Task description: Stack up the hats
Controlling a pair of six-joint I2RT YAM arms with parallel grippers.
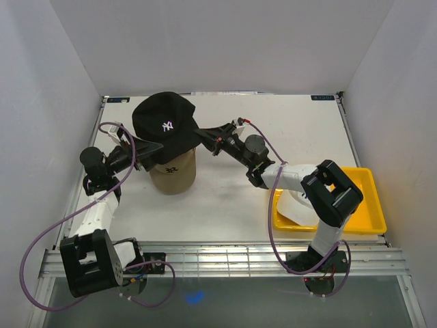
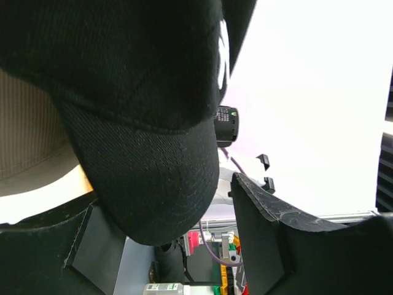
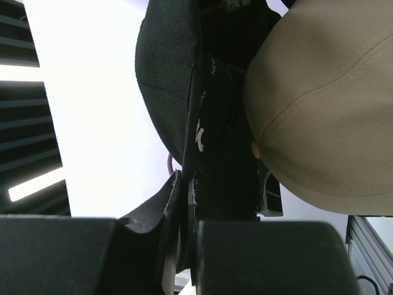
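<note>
We see the black cap [image 1: 166, 119] held in the air above the tan cap [image 1: 173, 176] at the back left of the desk [image 1: 232, 198]. Our right end effector [image 1: 203, 135] is clamped on the black cap's right edge. The left end effector [image 1: 145, 153] stands apart, with the brim between its fingers [image 2: 264, 246].
</note>
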